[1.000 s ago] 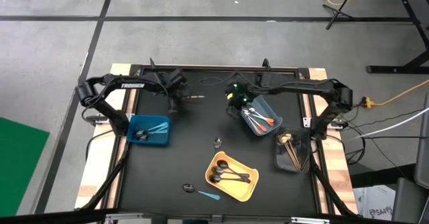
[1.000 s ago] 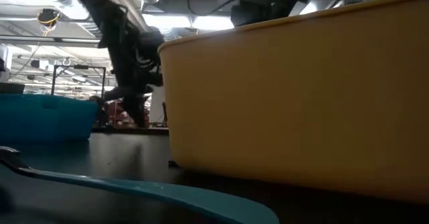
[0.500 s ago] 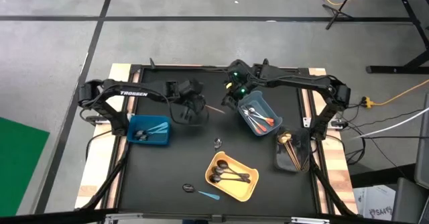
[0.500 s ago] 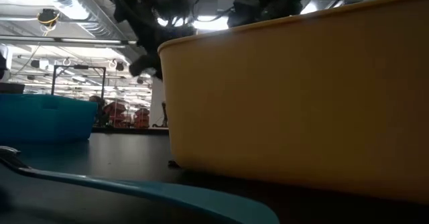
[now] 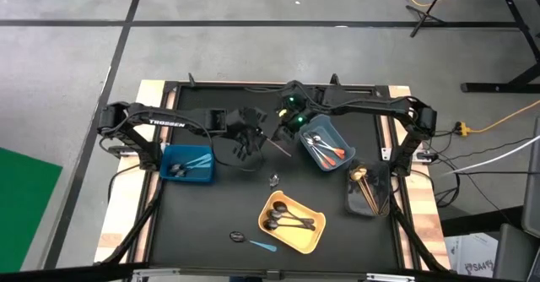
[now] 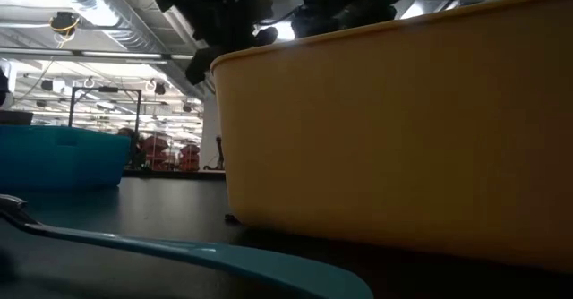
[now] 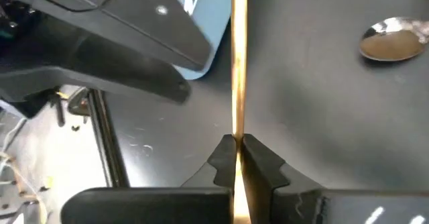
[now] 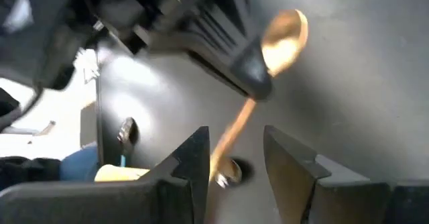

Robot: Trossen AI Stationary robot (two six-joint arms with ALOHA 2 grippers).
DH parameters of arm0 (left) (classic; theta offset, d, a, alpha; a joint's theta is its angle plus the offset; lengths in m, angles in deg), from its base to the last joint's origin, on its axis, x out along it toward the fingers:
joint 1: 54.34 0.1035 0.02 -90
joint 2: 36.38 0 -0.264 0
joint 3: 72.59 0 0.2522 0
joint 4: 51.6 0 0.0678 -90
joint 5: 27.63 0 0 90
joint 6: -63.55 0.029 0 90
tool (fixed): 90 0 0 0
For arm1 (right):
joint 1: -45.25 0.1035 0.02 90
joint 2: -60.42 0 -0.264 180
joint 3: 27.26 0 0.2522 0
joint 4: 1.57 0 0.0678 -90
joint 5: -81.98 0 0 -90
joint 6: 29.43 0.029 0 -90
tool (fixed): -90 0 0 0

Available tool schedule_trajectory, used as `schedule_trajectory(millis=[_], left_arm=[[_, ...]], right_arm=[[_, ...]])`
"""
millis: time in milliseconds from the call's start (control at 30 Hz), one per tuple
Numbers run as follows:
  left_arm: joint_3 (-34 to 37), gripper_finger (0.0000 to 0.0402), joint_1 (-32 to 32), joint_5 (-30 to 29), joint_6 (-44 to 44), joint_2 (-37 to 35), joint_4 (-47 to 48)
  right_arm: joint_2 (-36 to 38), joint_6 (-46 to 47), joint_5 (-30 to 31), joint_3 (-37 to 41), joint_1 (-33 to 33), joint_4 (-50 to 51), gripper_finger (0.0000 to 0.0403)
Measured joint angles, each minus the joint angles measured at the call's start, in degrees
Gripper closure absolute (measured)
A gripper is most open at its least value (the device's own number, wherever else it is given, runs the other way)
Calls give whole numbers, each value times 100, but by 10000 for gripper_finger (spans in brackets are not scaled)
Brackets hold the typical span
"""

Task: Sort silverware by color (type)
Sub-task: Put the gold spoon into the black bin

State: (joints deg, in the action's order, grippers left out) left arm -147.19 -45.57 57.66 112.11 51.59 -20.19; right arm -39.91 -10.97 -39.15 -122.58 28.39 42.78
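Handover | left pincer (image 7: 236, 158) clamps gold spoon (image 7: 239, 63) | right pincer (image 8: 234, 158) gapes, empty, just short of its handle | close squarely before you release.

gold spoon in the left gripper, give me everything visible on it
The gold spoon is thin, with a straight tan-gold handle of metallic look and an oval bowl. The left gripper is shut on its handle, holding it off the black table near the middle. The right gripper is open, its fingers just short of the handle, not touching.
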Motion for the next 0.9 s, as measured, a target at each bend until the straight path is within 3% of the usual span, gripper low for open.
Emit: schedule_trajectory(millis=[367,700,900], left_arm=[[0,398,-55,-182,1,0,-355],[0,398,-74,-277,-3,0,-454],[0,398,-74,-332,-3,0,-465]], right_arm=[[0,273,594,0,315,-79,276],[0,275,613,0,349,-68,276],[0,275,643,0,345,-51,314]])
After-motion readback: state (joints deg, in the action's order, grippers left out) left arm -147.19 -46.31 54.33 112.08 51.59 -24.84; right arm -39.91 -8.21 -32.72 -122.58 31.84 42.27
